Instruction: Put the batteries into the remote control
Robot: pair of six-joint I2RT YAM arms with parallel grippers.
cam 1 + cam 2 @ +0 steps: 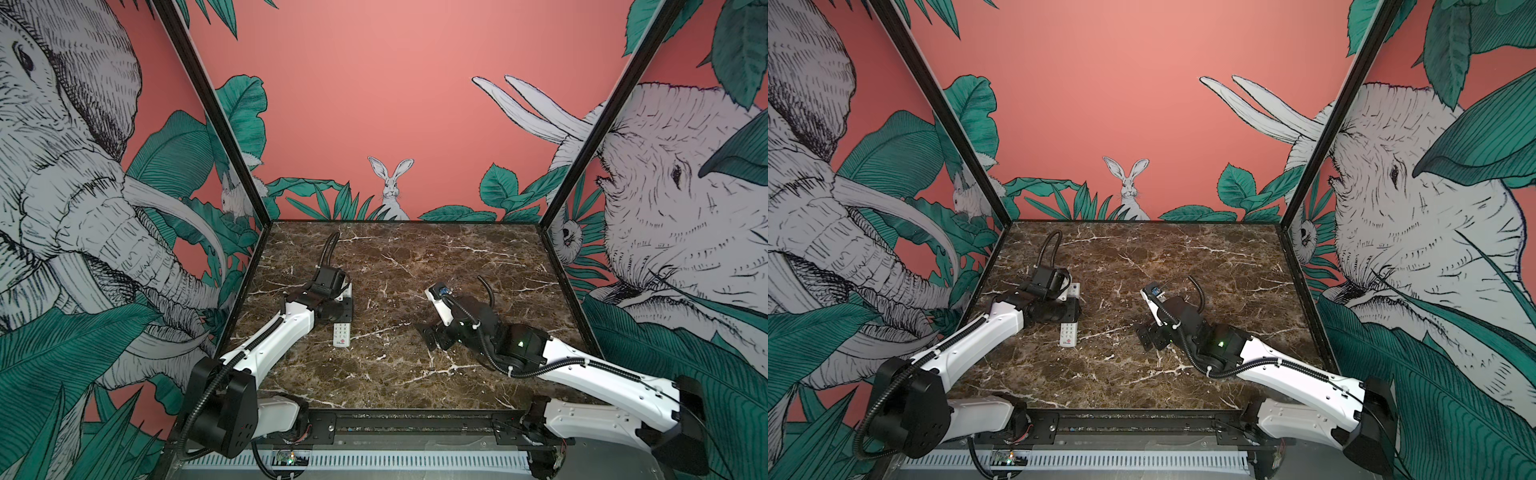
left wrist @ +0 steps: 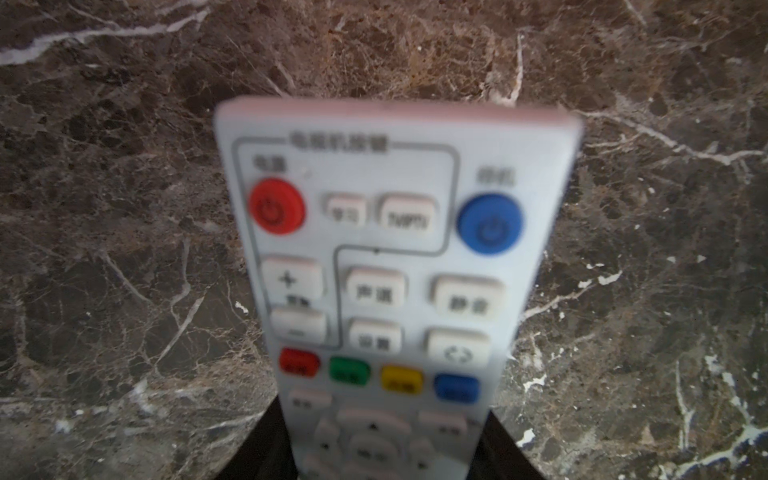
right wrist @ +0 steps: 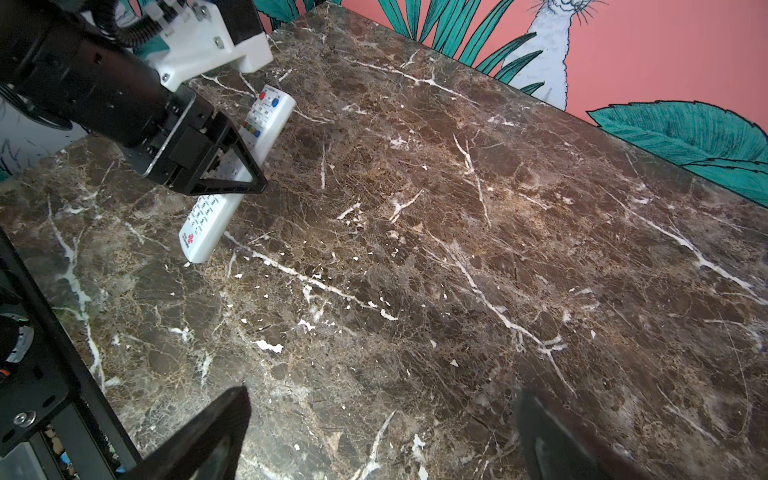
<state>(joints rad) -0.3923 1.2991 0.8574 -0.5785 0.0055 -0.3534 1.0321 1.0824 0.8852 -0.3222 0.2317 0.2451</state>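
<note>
Visibility. In both top views the left gripper [image 1: 341, 311] covers the middle of the remote control [image 1: 341, 335]. Only its 2 ends show: the logo end on the near side of the gripper and a short white stretch beyond it. The left wrist view shows the button face out of focus (only the larger legends readable), and the frame edge cuts off its lower part. The remote's underside shows in no view. It cannot be told whether the remote rests on the bench [image 1: 436, 266] or is raised clear of it. In the right wrist view the logo end looks at or very near the surface.

Orientation. The remote is on the left half of the bench, button face up. Its long axis runs roughly front to back. The red logo end points toward the near edge, and the end with the round red and blue buttons points toward the back wall.

Grippers. The left fingers [image 2: 259, 451] are clamped on the remote's long sides at about mid-length, 1 on each side. The right gripper [image 3: 386, 440] is well apart on the right half, low over bare bench. Its fingers [image 3: 216, 432] are spread wide with nothing between them, and only their blurred tips are in frame.
</note>
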